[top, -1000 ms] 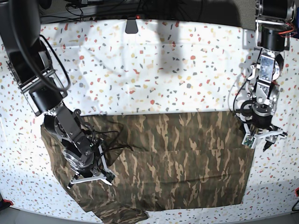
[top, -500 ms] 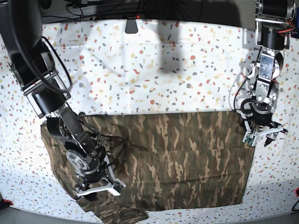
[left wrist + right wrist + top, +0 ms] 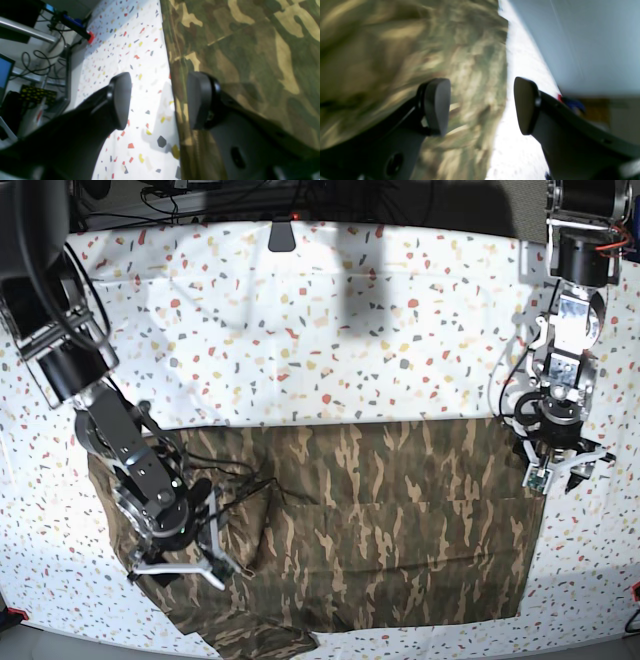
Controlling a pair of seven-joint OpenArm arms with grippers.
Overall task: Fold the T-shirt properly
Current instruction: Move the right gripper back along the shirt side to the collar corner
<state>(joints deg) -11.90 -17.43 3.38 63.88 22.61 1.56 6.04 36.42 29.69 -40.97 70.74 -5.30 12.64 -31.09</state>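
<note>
The camouflage T-shirt lies spread flat across the near half of the table, with a fold line across its middle. My right gripper hangs open over the shirt's bunched left part. The blurred right wrist view shows the right gripper with nothing between its fingers, above the T-shirt near its edge. At the shirt's right edge my left gripper is open. In the left wrist view the left gripper straddles that edge: one finger is over the T-shirt, the other over bare cloth.
A white speckled tablecloth covers the table. A dark bracket sits at the far edge. Cables and a red clip lie past the table's right side. The table's front edge runs just below the shirt hem.
My right gripper went from shut to open and swung left and a little up over the shirt's left part. The left gripper barely moved, still open.
</note>
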